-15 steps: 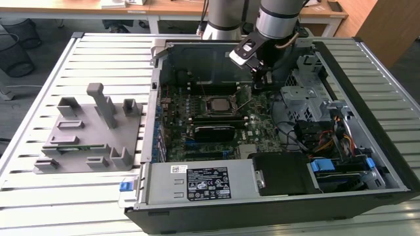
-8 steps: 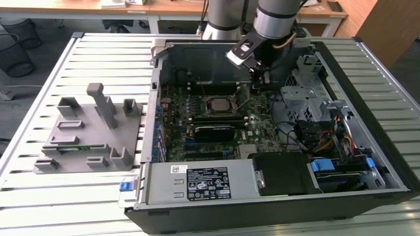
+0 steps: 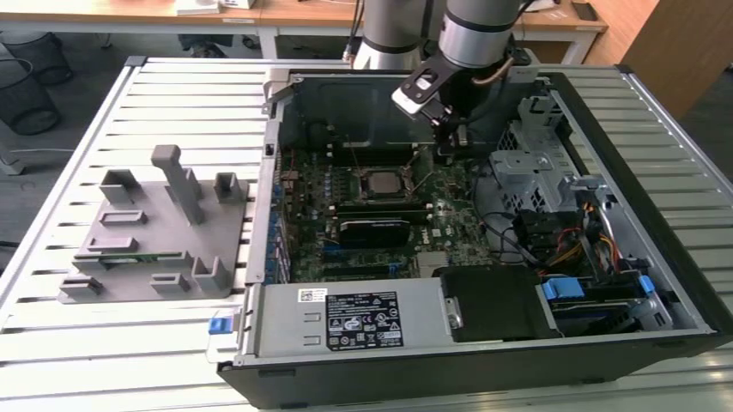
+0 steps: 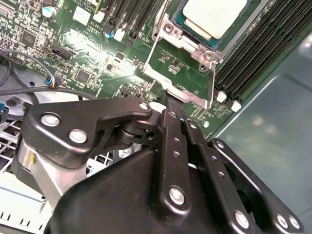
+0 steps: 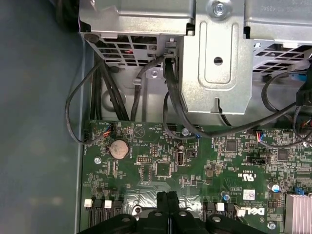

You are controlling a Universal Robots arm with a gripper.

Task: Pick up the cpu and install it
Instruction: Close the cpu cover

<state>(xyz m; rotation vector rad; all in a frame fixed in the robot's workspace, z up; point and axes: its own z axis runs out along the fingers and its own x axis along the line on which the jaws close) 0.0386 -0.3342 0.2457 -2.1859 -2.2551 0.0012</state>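
Note:
The cpu (image 3: 384, 181), a silvery-white square chip, lies in the black socket on the green motherboard (image 3: 452, 227) inside the open computer case. In the second wrist view the cpu (image 4: 214, 17) sits in its socket, and the metal load frame (image 4: 183, 73) stands hinged open beside it. My gripper (image 3: 449, 153) hangs low over the board just to the exterior view's right of the socket. Its black fingers are shut together in both wrist views (image 4: 168, 100) (image 5: 168, 196), with nothing visible between them. The tips are at the outer edge of the open frame.
A grey plastic fixture block (image 3: 154, 227) stands on the slatted table to the exterior view's left of the case. Inside the case are a metal drive cage (image 3: 527, 167), cable bundles (image 3: 572, 249) and a power supply (image 3: 343, 318). Memory slots (image 4: 258, 58) flank the socket.

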